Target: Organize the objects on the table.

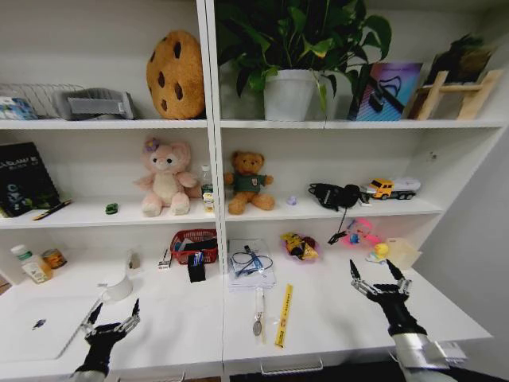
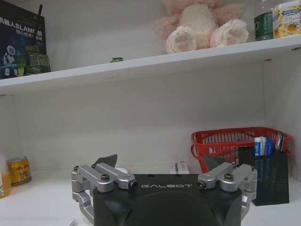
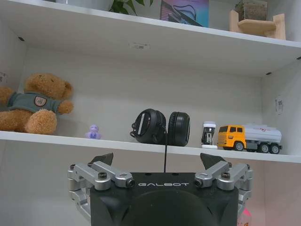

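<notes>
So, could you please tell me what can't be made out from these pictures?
- Silver laptop: cut off by the head view's left edge.
- Contents of the red mesh basket: too small in the head view; hidden by its wall and the black mesh pen holder in the left wrist view.
- Small green toy car: too small for detail.
- White desk's drawers: cut off by the head view's bottom edge.

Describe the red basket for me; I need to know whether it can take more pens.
The red basket is a small plastic mesh tray with an open grid wall and a solid rim. It sits upright on the white desk, against the back wall under the shelf. A black mesh pen cup stands just in front of it. Its inside is largely hidden.
</notes>
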`<state>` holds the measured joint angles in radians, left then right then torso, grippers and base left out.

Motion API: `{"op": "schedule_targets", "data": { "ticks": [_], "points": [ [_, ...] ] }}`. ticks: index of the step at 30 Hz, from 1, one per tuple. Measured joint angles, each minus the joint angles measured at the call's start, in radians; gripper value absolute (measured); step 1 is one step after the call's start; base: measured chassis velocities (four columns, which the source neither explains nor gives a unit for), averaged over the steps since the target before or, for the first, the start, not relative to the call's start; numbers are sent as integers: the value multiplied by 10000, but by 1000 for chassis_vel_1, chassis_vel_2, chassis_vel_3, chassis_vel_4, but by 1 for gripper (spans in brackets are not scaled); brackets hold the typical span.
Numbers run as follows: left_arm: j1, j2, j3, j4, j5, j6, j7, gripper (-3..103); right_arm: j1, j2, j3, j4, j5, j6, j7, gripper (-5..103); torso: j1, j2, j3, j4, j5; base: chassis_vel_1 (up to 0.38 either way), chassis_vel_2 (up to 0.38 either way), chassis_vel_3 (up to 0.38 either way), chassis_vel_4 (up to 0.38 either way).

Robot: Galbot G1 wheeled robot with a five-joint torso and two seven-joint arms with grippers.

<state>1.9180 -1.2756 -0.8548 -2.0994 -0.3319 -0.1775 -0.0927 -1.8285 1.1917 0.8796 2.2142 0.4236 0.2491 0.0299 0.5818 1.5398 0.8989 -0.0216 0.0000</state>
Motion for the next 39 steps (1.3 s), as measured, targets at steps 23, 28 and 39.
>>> {"op": "schedule_targets", "data": {
  "ticks": [23, 28, 39],
  "points": [
    [0, 0, 0, 0, 0, 0, 0, 100, 18, -14, -21, -24, 6, -15, 17, 100, 0, 0, 0, 0, 0, 0, 0, 0, 0],
    [0, 0, 0, 0, 0, 0, 0, 100, 19, -15, -22, -25, 6, -14, 17, 100, 0, -1, 0, 0, 0, 0, 0, 0, 0],
    [0, 0, 0, 0, 0, 0, 0, 100, 20, -15, -22, -26, 6, -15, 17, 100, 0, 0, 0, 0, 0, 0, 0, 0, 0]
  ]
}}
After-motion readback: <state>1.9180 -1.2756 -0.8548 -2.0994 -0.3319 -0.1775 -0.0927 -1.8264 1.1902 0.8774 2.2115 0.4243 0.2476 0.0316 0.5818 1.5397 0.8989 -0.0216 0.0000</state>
